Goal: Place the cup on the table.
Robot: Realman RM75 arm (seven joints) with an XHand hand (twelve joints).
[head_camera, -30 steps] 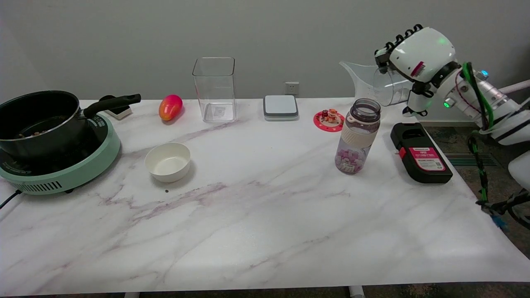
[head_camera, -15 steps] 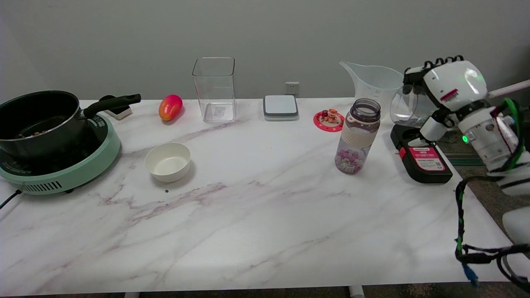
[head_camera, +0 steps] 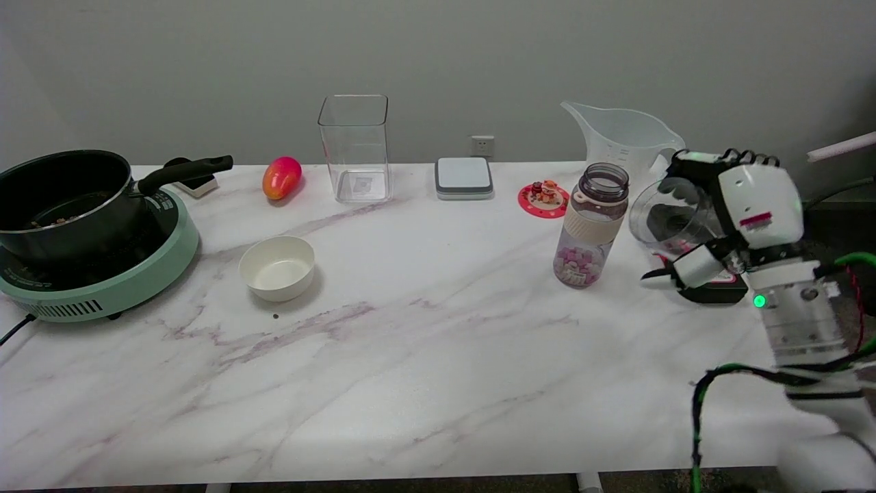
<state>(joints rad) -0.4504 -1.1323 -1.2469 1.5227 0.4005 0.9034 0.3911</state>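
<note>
Currently the cup (head_camera: 665, 220), a clear glass one, is held in the right hand (head_camera: 742, 212) and is not yet on the table (head_camera: 424, 356); the task is therefore part-way, with carrying under way and the set-down and release left to do, as I judge it.

Hand state: fingers wrapped over the cup's far and right side, thumb low at the near side pointing left; the hand is clamped on the cup, not apart.

Cup position: tilted, mouth facing left and toward the camera; it hangs above the table's right end, over the black box with the pink label (head_camera: 712, 284), which it partly hides; whether the cup's underside touches that box cannot be told from this view.

Neighbours: bottle with pink pieces inside (head_camera: 590, 226) stands just left of the cup, apart from it; clear measuring jug (head_camera: 619, 140) stands behind, at the far edge.

Relative to the hand: cup sits on the hand's left side, inside the curl of the fingers; the wrist and arm run away to the near right.

Judgement on what is left: bring the cup upright, lower it to bare marble near or left of the box, clear of the bottle; then open the fingers.
</note>
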